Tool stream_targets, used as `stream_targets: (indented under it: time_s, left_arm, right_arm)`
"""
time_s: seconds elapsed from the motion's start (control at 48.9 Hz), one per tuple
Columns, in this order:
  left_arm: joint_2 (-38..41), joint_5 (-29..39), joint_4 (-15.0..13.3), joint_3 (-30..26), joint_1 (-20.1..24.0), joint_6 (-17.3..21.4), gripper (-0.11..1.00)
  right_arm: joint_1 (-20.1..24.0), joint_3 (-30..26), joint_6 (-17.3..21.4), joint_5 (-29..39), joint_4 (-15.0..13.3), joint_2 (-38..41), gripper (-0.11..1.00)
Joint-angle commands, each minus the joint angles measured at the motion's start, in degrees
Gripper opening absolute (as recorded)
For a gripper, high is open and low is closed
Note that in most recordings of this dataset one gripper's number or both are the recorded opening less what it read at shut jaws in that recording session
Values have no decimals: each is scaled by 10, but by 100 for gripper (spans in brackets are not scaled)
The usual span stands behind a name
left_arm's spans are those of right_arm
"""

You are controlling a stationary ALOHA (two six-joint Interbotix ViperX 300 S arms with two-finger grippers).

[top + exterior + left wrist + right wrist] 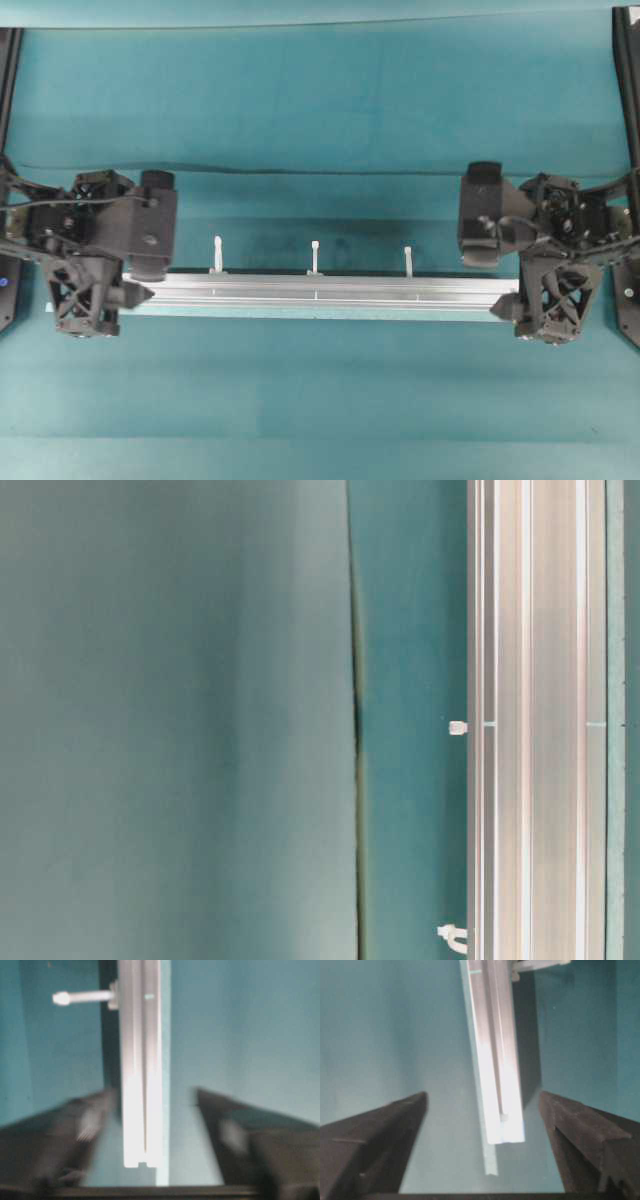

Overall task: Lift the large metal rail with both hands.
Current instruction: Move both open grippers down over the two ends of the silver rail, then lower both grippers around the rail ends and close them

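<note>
Left gripper (pixel 155 1125) spread wide, fingers astride the rail (pixel 315 292) end, nothing held. Right gripper (pixel 482 1125) likewise agape at the opposite end. Rail lies flat on the teal counter (pixel 320 400), pegs (pixel 314 257) along its far edge. Advice: close both together, squarely on the side faces near the ends (uneven timing would skew it), then raise level.

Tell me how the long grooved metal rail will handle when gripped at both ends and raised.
The large metal rail looks like an aluminium extrusion, so probably stiff, unlikely to sag. Its smooth shiny faces may slip in a pincer. It is long, so uneven lifting by the left pincer and right pincer could tilt it.
</note>
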Motion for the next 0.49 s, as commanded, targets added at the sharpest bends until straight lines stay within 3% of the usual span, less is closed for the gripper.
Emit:
stream_targets:
  time_s: [0.0, 0.102, 0.471]
  left_arm:
    - [11, -2, 1, -11, 0, -1, 87]
    - [32, -2, 1, -14, -1, 2, 100]
    - [46, -6, 1, -7, 1, -4, 100]
  right_arm:
    - [2, -5, -7, 0, -4, 13, 96]
    - [3, -5, -8, -1, -3, 24, 96]
    - [4, 4, -11, -4, -12, 33, 96]
